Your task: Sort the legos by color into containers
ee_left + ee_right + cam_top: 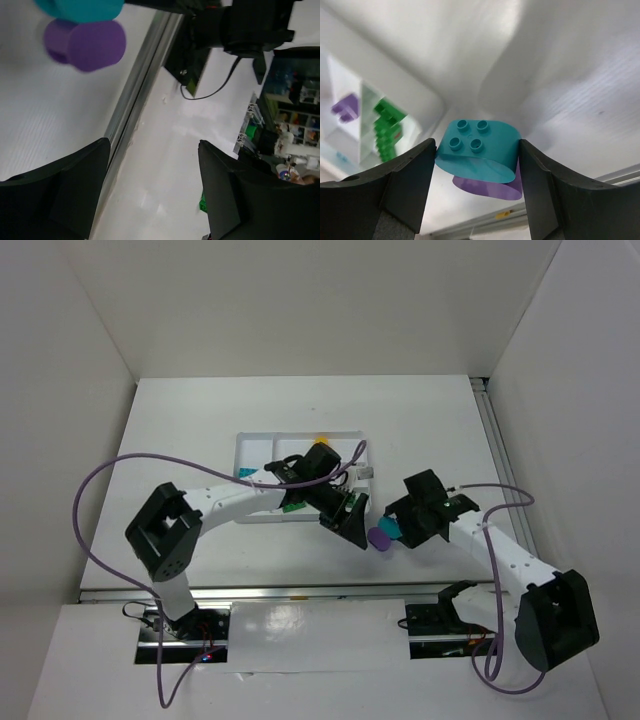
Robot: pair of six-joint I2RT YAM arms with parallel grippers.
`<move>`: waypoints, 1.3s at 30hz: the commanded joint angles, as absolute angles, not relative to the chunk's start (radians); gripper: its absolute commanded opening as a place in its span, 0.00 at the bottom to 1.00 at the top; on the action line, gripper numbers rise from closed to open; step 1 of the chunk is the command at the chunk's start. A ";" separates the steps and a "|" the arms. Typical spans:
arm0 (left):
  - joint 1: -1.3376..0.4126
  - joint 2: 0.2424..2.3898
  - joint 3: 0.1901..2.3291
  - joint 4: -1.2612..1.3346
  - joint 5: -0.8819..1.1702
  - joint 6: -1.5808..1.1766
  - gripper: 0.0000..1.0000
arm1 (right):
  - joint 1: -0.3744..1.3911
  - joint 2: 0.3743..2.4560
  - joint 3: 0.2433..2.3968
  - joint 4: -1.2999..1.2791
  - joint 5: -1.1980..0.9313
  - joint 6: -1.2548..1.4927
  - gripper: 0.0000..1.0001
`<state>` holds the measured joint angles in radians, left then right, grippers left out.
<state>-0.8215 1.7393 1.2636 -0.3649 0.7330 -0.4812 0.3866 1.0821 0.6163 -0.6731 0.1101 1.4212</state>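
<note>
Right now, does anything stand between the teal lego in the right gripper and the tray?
No. The left arm lies over the near right part of the tray, but its open left gripper hangs higher than the teal lego, not between it and the tray.

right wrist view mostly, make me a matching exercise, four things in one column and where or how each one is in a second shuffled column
Things
1. teal brick
2. purple oval brick
3. green bricks
4. left hand

Places or states
A. open, nothing in it
B. in a compartment of the tray
C. gripped by the right hand
D. directly under the teal brick

Pairs: 1-C, 2-D, 3-B, 4-A
</note>
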 commanded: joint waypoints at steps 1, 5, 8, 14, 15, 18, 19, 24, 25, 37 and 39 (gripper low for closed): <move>-0.825 1.781 1.267 -0.134 0.928 -0.495 0.83 | 0.368 1.065 0.707 -0.676 0.068 1.324 0.58; -0.813 1.836 1.316 -0.178 0.904 -0.427 0.83 | 0.359 1.074 0.759 -0.653 0.029 1.267 0.58; -0.801 1.836 1.316 -0.178 0.894 -0.404 0.83 | 0.359 1.074 0.787 -0.666 0.029 1.247 0.58; -0.758 1.865 1.307 -0.158 0.871 -0.396 0.83 | 0.359 1.055 0.787 -0.676 -0.001 1.247 0.58; -0.744 1.865 1.307 -0.144 0.871 -0.411 0.83 | 0.359 1.055 0.787 -0.676 -0.002 1.247 0.58; -0.730 1.890 1.307 -0.124 0.871 -0.422 0.84 | 0.359 1.046 0.796 -0.695 -0.002 1.238 0.58; -0.730 1.904 1.331 -0.124 0.871 -0.422 0.84 | 0.359 1.037 0.796 -0.706 -0.002 1.238 0.58; -0.730 1.945 1.381 -0.158 0.833 -0.391 0.86 | 0.359 1.028 0.805 -0.706 -0.011 1.238 0.58; -0.730 1.945 1.381 -0.149 0.842 -0.391 0.87 | 0.359 1.028 0.805 -0.706 -0.011 1.238 0.58; -0.730 1.934 1.361 0.058 1.032 -0.483 0.67 | 0.359 1.019 0.787 -0.684 -0.043 1.258 0.58; -0.730 1.934 1.352 0.058 1.054 -0.483 0.64 | 0.350 1.019 0.787 -0.672 -0.043 1.258 0.58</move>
<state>-0.7269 1.9446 1.3422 -0.0227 0.9485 -0.4782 0.3614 1.0412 0.7544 -0.6777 -0.0410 1.2510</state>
